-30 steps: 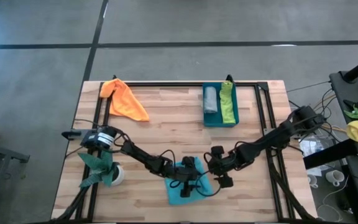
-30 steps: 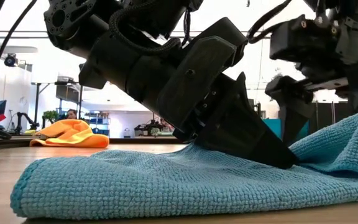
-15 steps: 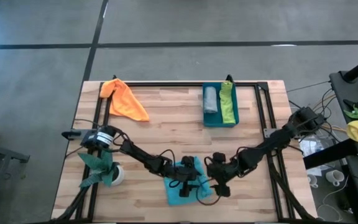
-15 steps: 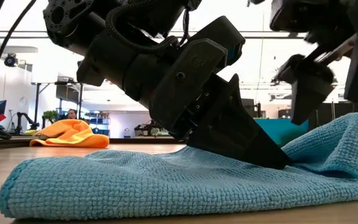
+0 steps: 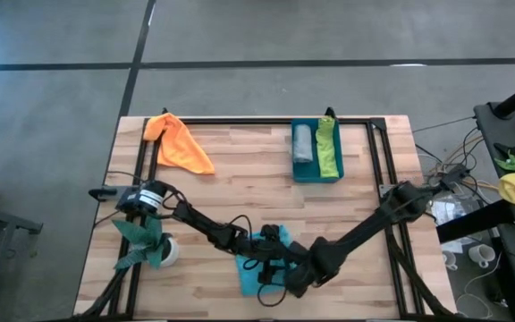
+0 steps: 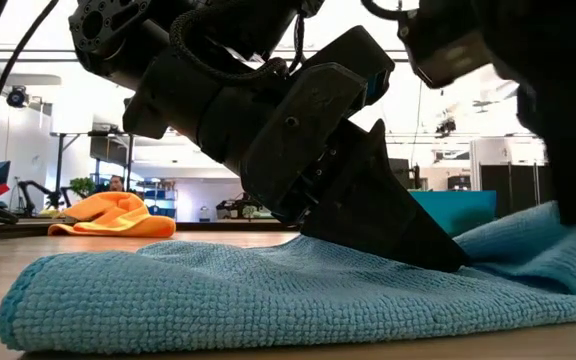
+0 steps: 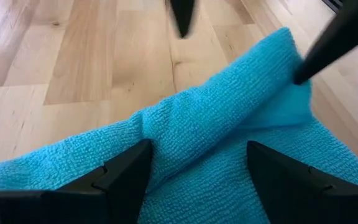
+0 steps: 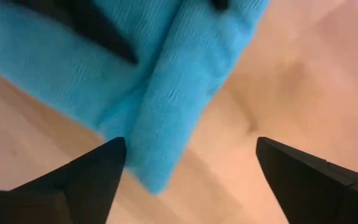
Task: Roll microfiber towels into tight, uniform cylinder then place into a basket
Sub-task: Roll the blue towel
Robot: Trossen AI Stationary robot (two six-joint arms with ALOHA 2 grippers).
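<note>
Turquoise microfiber towel (image 5: 259,268) was pinned on wooden table (image 5: 240,179) by left gripper (image 7: 194,163), fingers parted; right gripper (image 8: 185,171) was spread wide over its folded edge.

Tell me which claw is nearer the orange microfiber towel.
Left. The left claw sits on the turquoise cloth at the table's front, on the orange microfiber towel's side; the right claw is farther off.
</note>
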